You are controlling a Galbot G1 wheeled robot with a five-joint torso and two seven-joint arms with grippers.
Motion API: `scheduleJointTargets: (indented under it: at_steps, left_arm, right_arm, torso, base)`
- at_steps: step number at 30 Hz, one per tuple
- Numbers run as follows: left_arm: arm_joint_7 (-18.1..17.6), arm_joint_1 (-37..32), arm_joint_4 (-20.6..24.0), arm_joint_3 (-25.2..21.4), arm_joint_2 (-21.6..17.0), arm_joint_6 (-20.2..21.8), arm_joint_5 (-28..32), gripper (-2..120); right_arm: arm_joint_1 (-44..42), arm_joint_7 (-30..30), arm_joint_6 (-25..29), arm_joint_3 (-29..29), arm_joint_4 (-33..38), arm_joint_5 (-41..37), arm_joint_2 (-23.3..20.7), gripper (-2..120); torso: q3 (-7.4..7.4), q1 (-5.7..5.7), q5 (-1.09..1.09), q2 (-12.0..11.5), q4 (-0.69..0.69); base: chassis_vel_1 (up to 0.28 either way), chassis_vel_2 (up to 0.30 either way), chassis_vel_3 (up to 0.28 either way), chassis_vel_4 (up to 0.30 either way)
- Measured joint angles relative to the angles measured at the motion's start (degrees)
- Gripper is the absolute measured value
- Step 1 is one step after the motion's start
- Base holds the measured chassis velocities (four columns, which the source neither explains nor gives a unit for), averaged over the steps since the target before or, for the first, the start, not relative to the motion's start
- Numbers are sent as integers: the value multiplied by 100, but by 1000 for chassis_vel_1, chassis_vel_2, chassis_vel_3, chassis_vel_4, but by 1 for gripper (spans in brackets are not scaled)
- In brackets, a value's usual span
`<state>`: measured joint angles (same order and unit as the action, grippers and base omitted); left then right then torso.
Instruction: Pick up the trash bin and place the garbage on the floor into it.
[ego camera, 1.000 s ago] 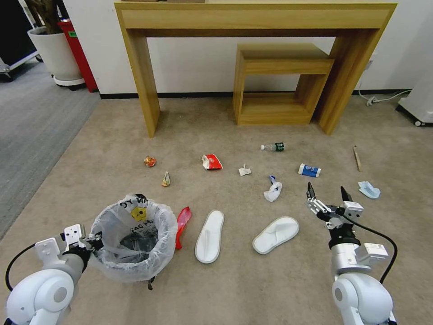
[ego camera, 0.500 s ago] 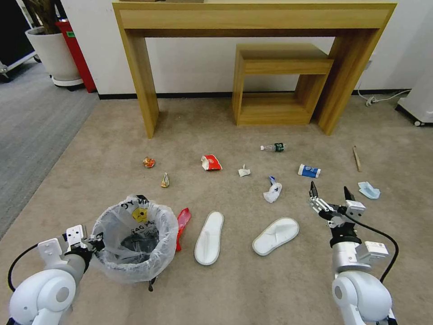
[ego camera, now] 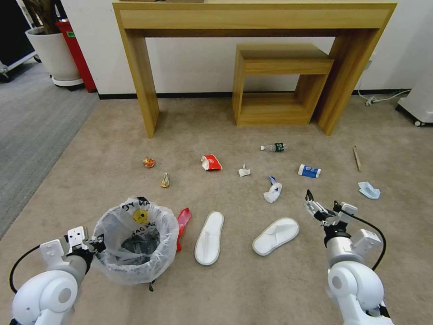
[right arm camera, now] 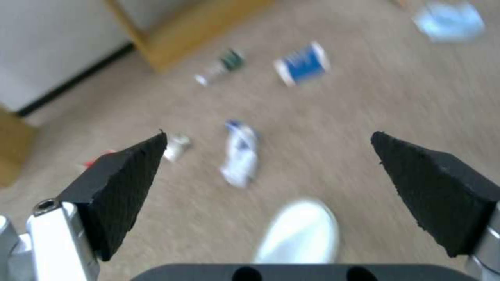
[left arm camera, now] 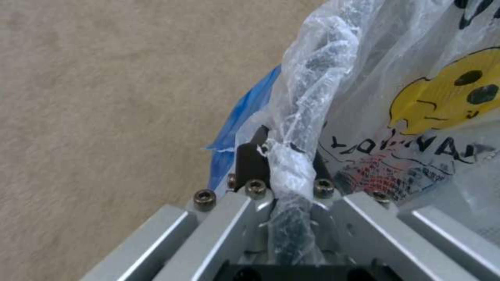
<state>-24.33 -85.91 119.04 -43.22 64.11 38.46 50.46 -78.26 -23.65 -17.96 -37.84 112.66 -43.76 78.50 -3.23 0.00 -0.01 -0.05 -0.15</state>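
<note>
The trash bin (ego camera: 135, 253), black with a crinkly white bag, is at the lower left, and my left gripper (ego camera: 96, 245) is shut on its rim. The left wrist view shows the fingers (left arm camera: 254, 158) pinching the bag-covered rim (left arm camera: 299, 117). My right gripper (ego camera: 322, 201) hangs open just right of the right slipper (ego camera: 276, 234), with nothing between its pads (right arm camera: 122, 183). Garbage lies on the beige floor (ego camera: 112, 149): a red bag (ego camera: 182, 221), the left slipper (ego camera: 209, 237), a white wad (ego camera: 273, 192), a carton (ego camera: 309, 170), a bottle (ego camera: 274, 147), a mask (ego camera: 369, 190) and a stick (ego camera: 356, 158).
A wooden desk (ego camera: 252, 18) with a low shelf unit (ego camera: 279, 81) stands against the far wall. More wrappers (ego camera: 149, 161) and a red-white pack (ego camera: 211, 162) lie mid-floor. A planter (ego camera: 54, 54) and grey carpet (ego camera: 31, 135) are at the left, a cable (ego camera: 383, 97) at the right.
My right gripper has dropped lower and drawn back toward the right slipper, rolling a little, still open. The bin has stayed in my left gripper and sunk slightly.
</note>
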Motion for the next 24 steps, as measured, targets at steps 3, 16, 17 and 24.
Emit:
scheduleJointTargets:
  at_steps: [3, 16, 17, 24]
  left_arm:
    - [-3, 8, -29, 5, -12, -1, 3, 0]
    - [2, 65, -174, 98, 13, -9, -26, 0]
    - [2, 65, -174, 98, 13, -9, -26, 0]
    - [12, 69, -223, 135, 65, -47, -97, 0]
  right_arm:
    - [165, -229, -32, 14, -384, -193, -11, 100]
    - [1378, -770, -85, 457, -2397, -547, 346, 100]
    - [1378, -770, -85, 457, -2397, -547, 346, 100]
    - [1846, -960, -84, 808, -3040, -420, 645, 100]
  torso:
    - [-1, 0, 3, 0, 2]
    - [-1, 0, 1, 0, 3]
    - [-1, 0, 1, 0, 3]
    - [-1, 0, 1, 0, 4]
  base:
    - [0, 0, 0, 0]
    - [0, 0, 0, 0]
    - [0, 0, 0, 0]
    - [0, 0, 0, 0]
